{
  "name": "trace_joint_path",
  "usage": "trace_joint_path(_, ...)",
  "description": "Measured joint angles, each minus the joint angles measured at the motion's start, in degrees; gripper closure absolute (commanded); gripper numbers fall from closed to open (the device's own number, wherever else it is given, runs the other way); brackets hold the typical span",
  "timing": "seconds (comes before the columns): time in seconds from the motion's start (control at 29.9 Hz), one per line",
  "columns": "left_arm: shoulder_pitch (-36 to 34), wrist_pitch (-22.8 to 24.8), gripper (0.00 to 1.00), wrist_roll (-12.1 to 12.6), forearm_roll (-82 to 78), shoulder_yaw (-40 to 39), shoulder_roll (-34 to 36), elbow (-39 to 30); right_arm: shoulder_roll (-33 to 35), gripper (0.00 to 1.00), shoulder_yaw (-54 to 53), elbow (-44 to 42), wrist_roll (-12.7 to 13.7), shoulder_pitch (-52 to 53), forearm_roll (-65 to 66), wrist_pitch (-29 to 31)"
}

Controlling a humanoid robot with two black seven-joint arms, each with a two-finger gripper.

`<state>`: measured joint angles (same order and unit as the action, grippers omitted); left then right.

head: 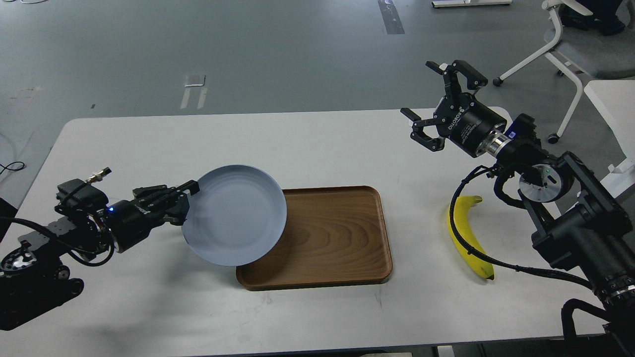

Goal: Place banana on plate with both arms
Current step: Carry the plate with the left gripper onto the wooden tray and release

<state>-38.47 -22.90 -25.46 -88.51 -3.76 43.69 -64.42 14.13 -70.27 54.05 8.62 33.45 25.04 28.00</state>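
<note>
The pale blue-grey plate (235, 215) is lifted off the table and tilted, overlapping the left end of the wooden tray. My left gripper (187, 198) is shut on the plate's left rim. The yellow banana (469, 238) lies on the table right of the tray, partly crossed by a black cable. My right gripper (430, 101) is open and empty, held high above the table's far right, well beyond the banana.
A rectangular brown wooden tray (337, 238) lies at the table's middle. The white table (297, 144) has its far edge near my right gripper. An office chair (570, 44) and another white table stand on the floor at the right.
</note>
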Motion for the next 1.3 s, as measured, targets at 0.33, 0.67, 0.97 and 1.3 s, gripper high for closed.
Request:
trace_joint_path(0.33, -9.18, 6.84, 1.00, 2.89, -2.80, 7.19, -14.41, 7.76, 0.31, 0.00, -0.18, 0.34, 0.00, -0.31, 0.00, 0.00)
trace_joint_path(0.67, -11.35, 10.92, 1.00, 3.22, -2.67, 8.34, -23.13, 12.89, 0.61, 0.00, -0.54, 0.63, 0.00, -1.51, 0.00, 0.00)
trace_joint_path(0.97, -10.89, 10.84, 1.00, 3.32, -2.00, 9.10, -26.89, 18.60, 0.76, 0.00, -0.59, 0.63, 0.00, -1.55, 0.00, 0.00)
trace_joint_path(1.3, -10.90, 10.60, 0.50, 3.07, -1.60, 9.10, -29.05, 19.78, 0.77, 0.00, -0.57, 0.53, 0.00, -1.55, 0.00, 0.00)
